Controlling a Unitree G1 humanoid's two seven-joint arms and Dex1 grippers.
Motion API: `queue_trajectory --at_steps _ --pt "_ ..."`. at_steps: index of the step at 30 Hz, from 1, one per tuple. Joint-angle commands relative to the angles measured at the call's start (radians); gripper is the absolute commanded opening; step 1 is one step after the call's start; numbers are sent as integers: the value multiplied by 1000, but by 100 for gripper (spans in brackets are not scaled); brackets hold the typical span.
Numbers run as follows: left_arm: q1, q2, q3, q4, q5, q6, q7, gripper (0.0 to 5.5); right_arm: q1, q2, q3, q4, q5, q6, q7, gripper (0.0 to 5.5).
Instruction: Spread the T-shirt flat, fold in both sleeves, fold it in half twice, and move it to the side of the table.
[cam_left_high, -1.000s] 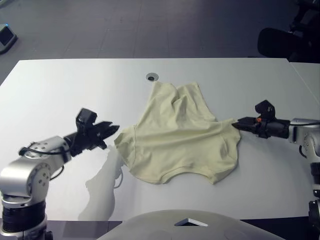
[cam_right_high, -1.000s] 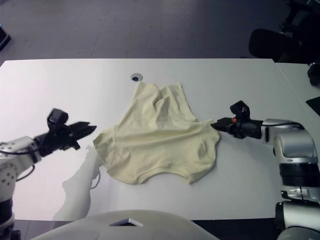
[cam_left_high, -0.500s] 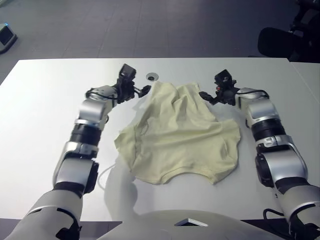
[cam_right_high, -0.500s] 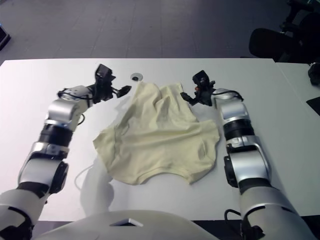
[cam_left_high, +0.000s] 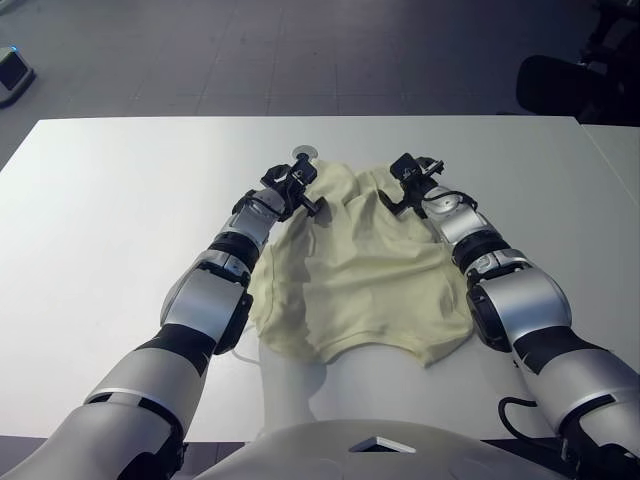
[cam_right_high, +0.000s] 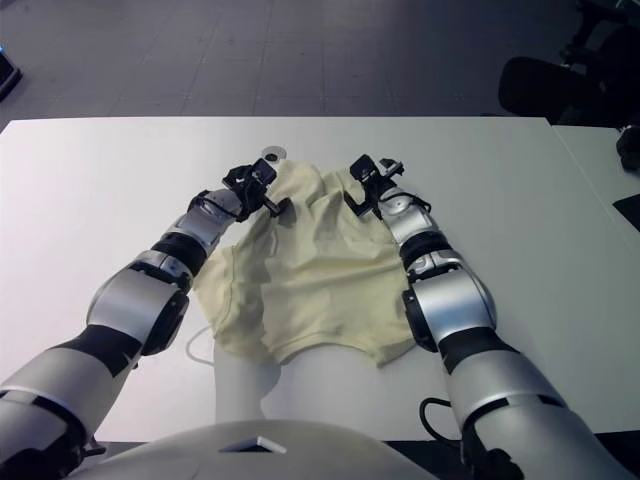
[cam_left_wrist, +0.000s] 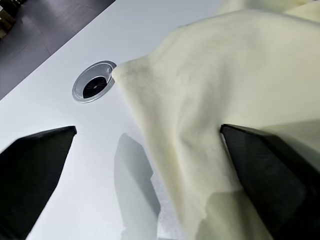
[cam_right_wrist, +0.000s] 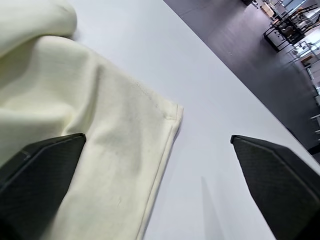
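Lying rumpled in the middle of the table (cam_left_high: 120, 200), your pale yellow T-shirt (cam_left_high: 360, 280) isn't flat yet: it's bunched narrow at the far end, wider at the near end, with folds and a curled hem. Both your arms stretch out over it, with the hands up at its far edge.

Your left hand (cam_left_high: 303, 193) is at the far left corner of the cloth, just near of the round cable grommet (cam_left_wrist: 94, 87) in the table. It's spread wide and gripping nothing, one finger (cam_left_wrist: 35, 175) over bare table and the other over the fabric.

Your right hand (cam_left_high: 408, 188) is at the far right corner and just as wide open, empty too. The stitched hem corner sits in the gap between its fingers. Can't tell whether either hand actually touches the cloth.
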Motion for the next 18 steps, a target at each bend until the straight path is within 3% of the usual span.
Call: queue_trajectory --at_steps 1,18 --pt "71 19 48 25 -10 70 -3 537 48 -23 4 41 -36 62 -13 540" --pt "132 28 202 -24 -65 179 131 537 35 -59 -50 31 -34 109 -91 540"
